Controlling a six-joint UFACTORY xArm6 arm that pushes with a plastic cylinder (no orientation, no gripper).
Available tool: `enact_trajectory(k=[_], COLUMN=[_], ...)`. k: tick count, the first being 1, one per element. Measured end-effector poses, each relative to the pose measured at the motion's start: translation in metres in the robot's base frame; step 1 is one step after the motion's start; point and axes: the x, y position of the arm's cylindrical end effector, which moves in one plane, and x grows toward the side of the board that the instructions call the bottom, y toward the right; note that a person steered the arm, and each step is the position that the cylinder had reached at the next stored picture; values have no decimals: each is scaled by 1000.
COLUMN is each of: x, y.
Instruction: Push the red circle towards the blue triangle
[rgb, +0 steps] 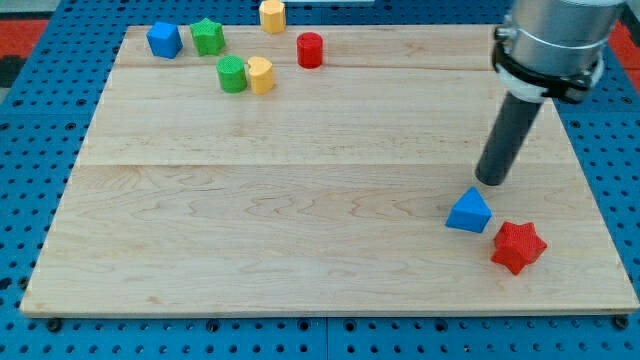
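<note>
A pale wooden board (300, 200) lies flat, made of long planks with fine grain lines. Under it and all around is a blue base (40, 150) full of little round holes. At the far left corner a bit of red (20, 20) shows behind the base.

There are eight blocks. Two are red, two are blue, two are green and two are yellow. They look like smooth, solid little pieces with ridged sides.

The red circle (310, 50) is a short round block. It stands at the far side of the board, a bit left of the middle. Just left of it sit a yellow block (260, 75) and a round green block (232, 75), touching each other. Farther left are a green star (208, 37) and a blue cube (164, 40), side by side. Another yellow block (272, 15) sits at the far edge.

The blue triangle (469, 211) is near the right side, well apart from the red circle. A red star (518, 247) is just beside it, nearer and to the right.

My tip (492, 181) is the end of a dark round rod under a grey metal arm (555, 35). It has no fingers to spread or pinch. It rests just behind the blue triangle, a little to its right, far from the red circle.
</note>
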Motion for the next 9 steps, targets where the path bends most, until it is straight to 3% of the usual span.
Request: enact_trajectory(k=[1, 2, 3, 5, 6, 7, 9], x=[33, 38, -10, -208, -239, -246, -190], y=[-12, -31, -24, -66, -127, -202, -220])
